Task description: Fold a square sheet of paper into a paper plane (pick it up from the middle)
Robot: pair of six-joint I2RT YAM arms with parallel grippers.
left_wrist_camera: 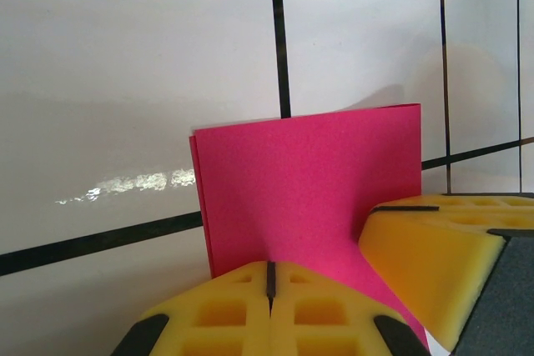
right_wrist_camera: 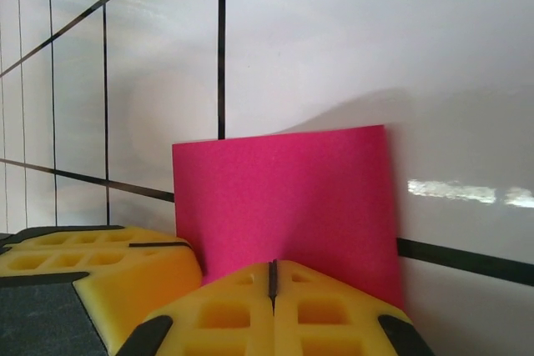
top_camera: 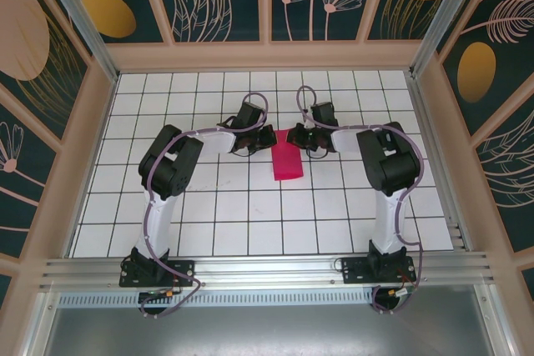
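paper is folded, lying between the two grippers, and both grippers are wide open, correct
Not quite. The paper is folded and lies between them, but both grippers are shut: in the left wrist view the left gripper has its fingers pressed together, and in the right wrist view so does the right gripper.

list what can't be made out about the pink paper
- Top external: far end of the sheet of paper, partly under the left gripper and right gripper; creases too small.
- Left wrist: its near edge, behind the shut left gripper; pinched or pressed, unclear.
- Right wrist: same, behind the right gripper.
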